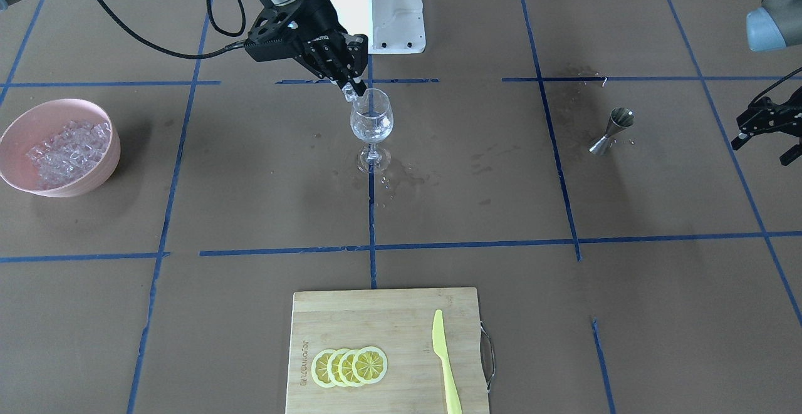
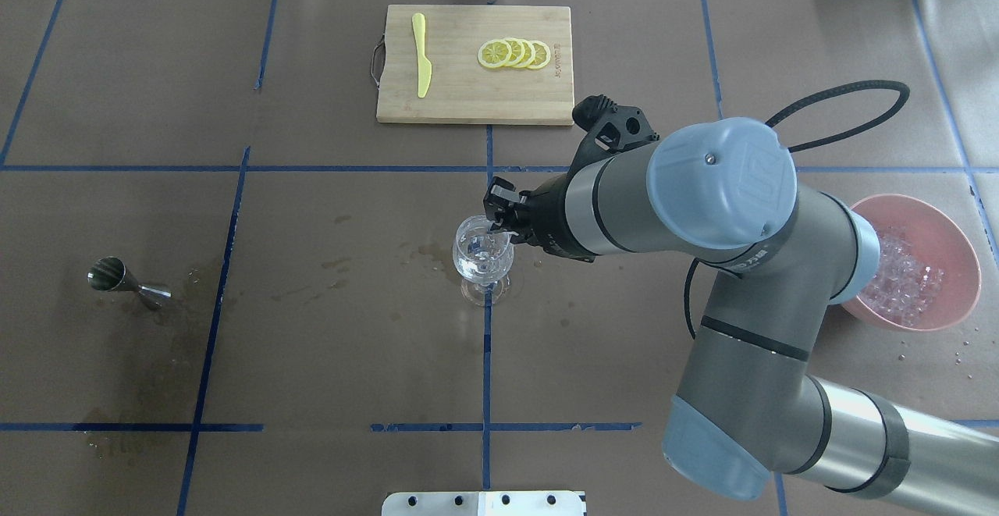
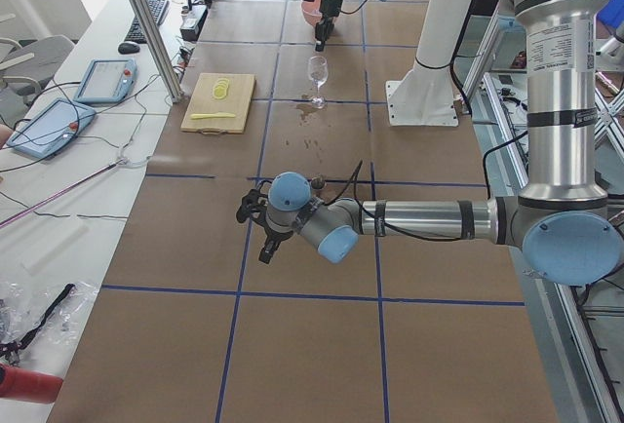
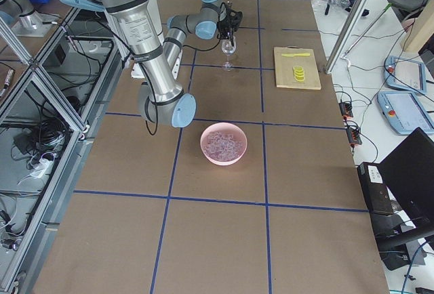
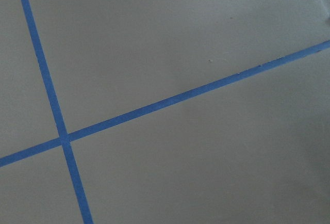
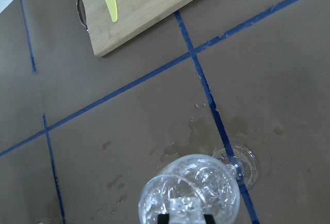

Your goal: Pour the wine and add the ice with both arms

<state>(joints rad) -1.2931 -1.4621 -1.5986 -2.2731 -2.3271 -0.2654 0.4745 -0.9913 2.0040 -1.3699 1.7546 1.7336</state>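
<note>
A clear wine glass (image 1: 371, 124) stands upright at the table's middle, also in the overhead view (image 2: 484, 254). It holds a few clear ice cubes; I cannot make out any wine among them. My right gripper (image 1: 352, 88) hangs just over the glass rim, shut on a small clear ice cube (image 6: 184, 208). The remaining ice (image 1: 66, 151) lies in a pink bowl (image 1: 19, 170) on the robot's right side. My left gripper (image 1: 759, 154) hovers open and empty above bare table near the robot's left end. The left wrist view shows only table and blue tape.
A steel jigger (image 1: 611, 129) stands on the left arm's side. A wooden cutting board (image 1: 376, 314) with lemon slices (image 1: 349, 366) and a yellow knife (image 1: 446, 364) lies on the far side. Wet spots (image 1: 401, 179) surround the glass. The white pedestal (image 1: 388, 7) stands behind the glass.
</note>
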